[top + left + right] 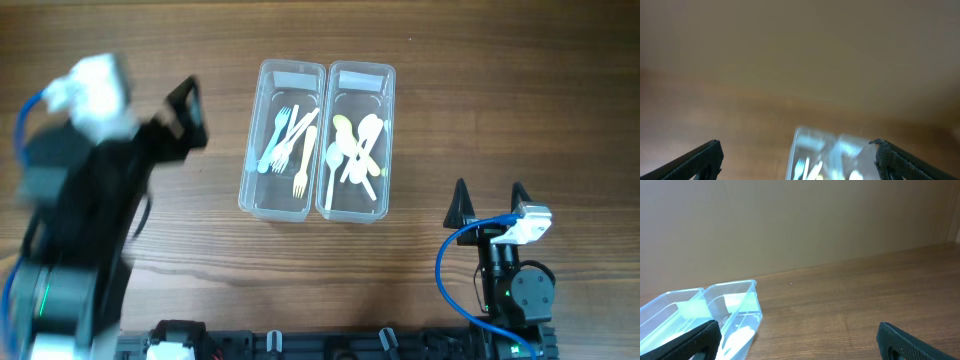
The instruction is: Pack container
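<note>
near the middle of the wooden table (pixel 520 90) stand two clear plastic tubs, both rectangular with rounded corners, their long sides touching: the left container (pixel 250 178) and the right container (pixel 389 150). the left one holds a loose pile of thin plastic forks (pixel 285 145) in pale blue, white and yellow. there look to be four, though they overlap too much for a sure count. the right one holds smooth plastic spoons (pixel 358 150), white and pale green, crossed over each other so their number is unclear.

the left gripper (pixel 187 112) is off to the left of the tubs, clear of them, and blurred in the overhead view. its own wrist view shows the left gripper (pixel 796 150) with dark ribbed fingers spread wide and nothing between them, above a smeared glimpse of both tubs and some fork tines.

the right gripper (pixel 488 200) sits well apart at the lower right, its two pointed fingers parted and empty. only the right wrist view shows the tubs side-on, with a plain tan wall (pixel 805 225) behind the table.
</note>
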